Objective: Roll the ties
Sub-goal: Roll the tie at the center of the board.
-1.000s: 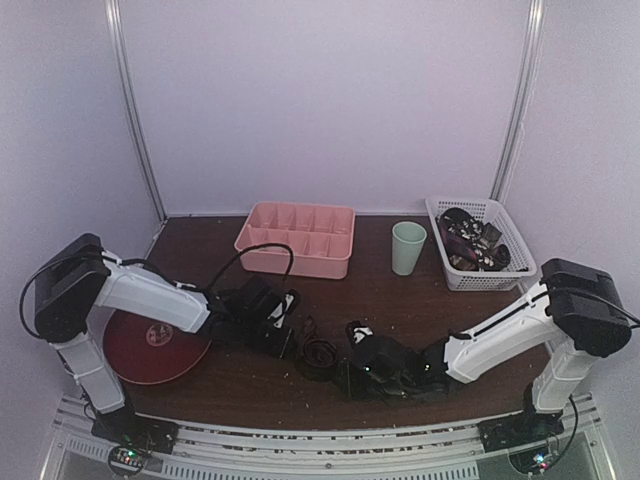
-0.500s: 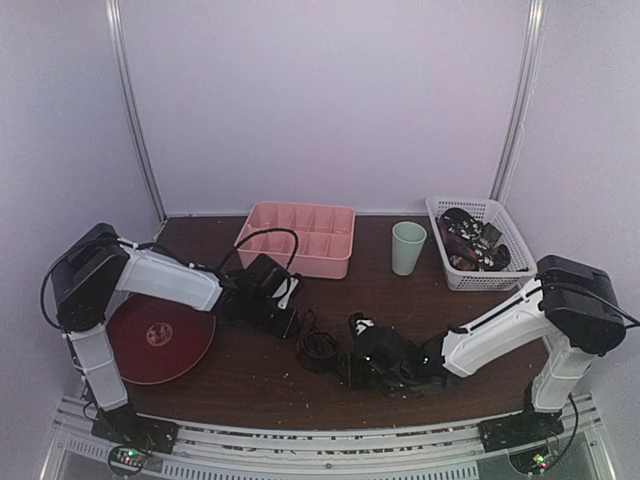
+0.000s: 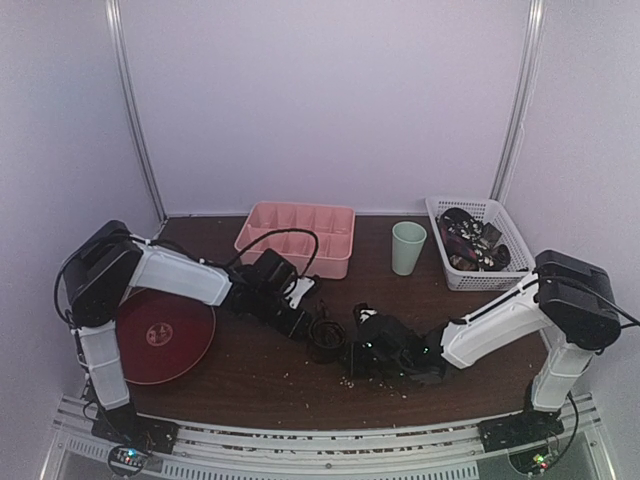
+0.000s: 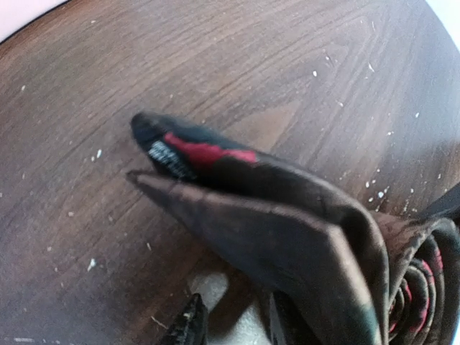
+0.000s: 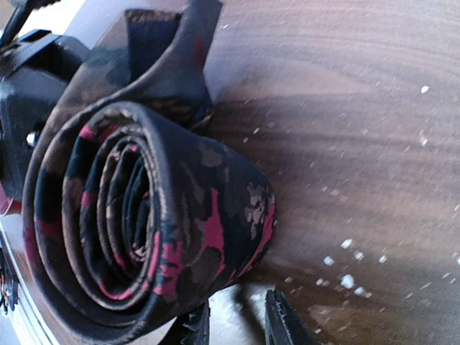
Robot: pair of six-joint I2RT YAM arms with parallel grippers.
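**Half-rolled tie lying between two robot arms on a brown counter**

Seen from above, a round dark red plate (image 3: 160, 335) lies on the wooden counter (image 3: 250, 375) at the far left. The left arm (image 3: 175, 275) reaches over the plate's far edge toward the middle.

The left fingers (image 4: 191, 327) point toward 4 o'clock and end right at the loose tail of the tie (image 3: 325, 340). In the left wrist view both dark fingertips show. The fingers stand apart with bare counter between them and are not gripping the tail. The tail ends in a pointed tip, and its underside shows a red lining and a small label.

The tie sits near the centre of the counter. It is dark brown with red and tan patches. Most of it is wound into a loose coil lying on its side, with the tail leading off toward 10 o'clock.

A pink compartment tray (image 3: 295, 262) stands at 12 o'clock from the coil.

The right fingers (image 5: 284, 323) are just beside the coil at its 3 o'clock side. In the right wrist view they stand slightly apart with bare counter between them. The coil rests against the outside of one finger rather than in the gap. White crumbs (image 5: 345, 280) dot the wood nearby.

A pale green cup (image 3: 408, 247) stands upright at 1 o'clock from the coil. At 2 o'clock, a white basket (image 3: 470, 280) holds more dark ties (image 3: 470, 240) in a heap. The right arm (image 3: 500, 320) stretches in from the far right.
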